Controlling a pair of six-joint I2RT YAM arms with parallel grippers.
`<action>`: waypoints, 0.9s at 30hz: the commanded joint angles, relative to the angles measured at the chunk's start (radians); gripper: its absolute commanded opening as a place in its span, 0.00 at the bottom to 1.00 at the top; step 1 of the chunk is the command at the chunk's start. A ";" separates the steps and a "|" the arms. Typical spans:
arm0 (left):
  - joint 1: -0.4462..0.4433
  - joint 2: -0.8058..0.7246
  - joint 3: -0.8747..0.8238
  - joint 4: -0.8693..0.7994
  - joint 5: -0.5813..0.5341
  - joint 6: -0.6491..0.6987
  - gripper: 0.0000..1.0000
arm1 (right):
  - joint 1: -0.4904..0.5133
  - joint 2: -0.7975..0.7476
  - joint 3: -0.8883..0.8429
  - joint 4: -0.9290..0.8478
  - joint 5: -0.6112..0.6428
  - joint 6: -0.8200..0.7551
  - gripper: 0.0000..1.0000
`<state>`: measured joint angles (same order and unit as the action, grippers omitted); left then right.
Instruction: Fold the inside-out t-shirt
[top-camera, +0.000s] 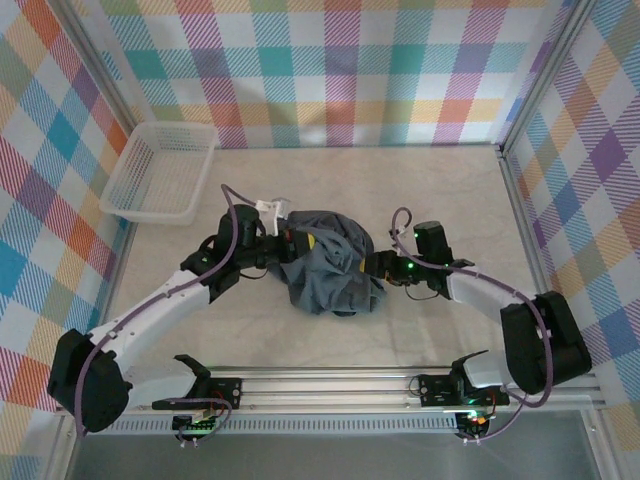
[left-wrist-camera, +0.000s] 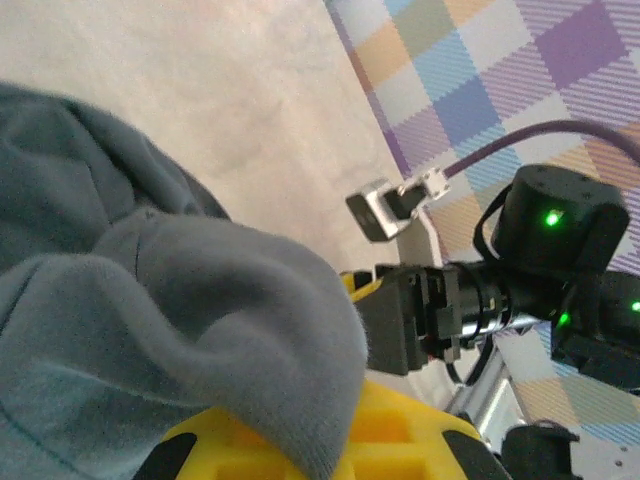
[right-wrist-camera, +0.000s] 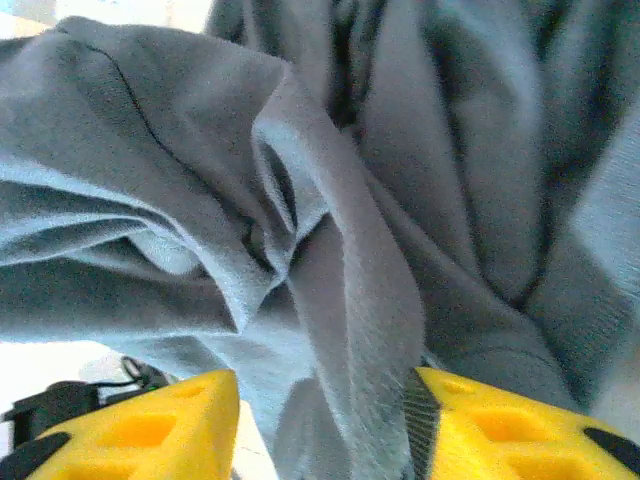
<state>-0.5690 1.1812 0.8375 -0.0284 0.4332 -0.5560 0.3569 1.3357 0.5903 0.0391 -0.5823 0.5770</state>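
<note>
right claw (right-wrist-camera: 322, 425): fingers (right-wrist-camera: 500, 430) apart, cloth fold loose between | left claw (top-camera: 298, 246): clamped on inside-out t-shirt (top-camera: 325, 268), left edge | shirt: bunched heap, middle of counter (top-camera: 420, 170) | step, I judge: taking hold to spread | next: I need 2 corner grips, pulled apart

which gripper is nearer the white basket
Left. The left gripper is at the edge of the t-shirt facing the white basket; the right gripper is across the t-shirt, farther away.

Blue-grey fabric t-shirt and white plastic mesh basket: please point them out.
blue-grey fabric t-shirt (top-camera: 325, 272), top external view, middle of bunched cloth.
white plastic mesh basket (top-camera: 145, 213), top external view, near rim.
</note>
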 joint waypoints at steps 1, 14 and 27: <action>-0.002 0.034 -0.033 0.028 0.091 -0.070 0.00 | 0.067 -0.151 0.004 -0.089 0.195 -0.103 0.51; -0.002 0.066 0.033 -0.033 0.079 -0.059 0.00 | 0.416 -0.093 0.107 0.108 0.610 -0.280 0.42; 0.062 0.095 0.062 -0.241 -0.186 0.128 0.00 | 0.350 -0.038 0.187 0.178 0.155 -0.176 0.00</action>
<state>-0.5541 1.2541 0.8761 -0.1673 0.3801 -0.5423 0.7456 1.3914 0.7517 0.1501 -0.1101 0.3294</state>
